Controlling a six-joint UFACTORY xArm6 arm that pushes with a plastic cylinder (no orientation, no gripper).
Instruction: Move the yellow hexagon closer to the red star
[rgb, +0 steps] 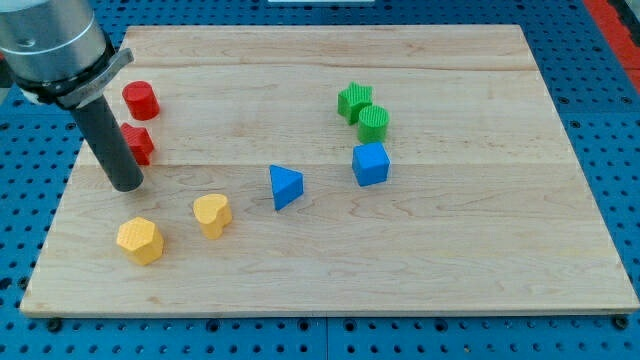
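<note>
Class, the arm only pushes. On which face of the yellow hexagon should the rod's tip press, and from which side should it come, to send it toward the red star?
Press the yellow hexagon on its bottom face, coming from the view's bottom: the red star lies almost straight toward the view's top. My tip now sits between them, so it must circle round first, probably by the view's left, since the yellow heart stands on the right.

Everything rests on the wooden board (330, 290), itself lying on a perforated table (620, 130). In the upper left sits the red cylinder (140, 100), with the red star (139, 143) just below it. My tip (127, 183) stands just left of and below that star, above the yellow hexagon (139, 240) in the lower left. Right of the hexagon comes the yellow heart (212, 214), then the blue triangle (285, 186). At centre right, the green star (354, 102) touches the green cylinder (373, 124), with the blue cube (370, 164) below.
</note>
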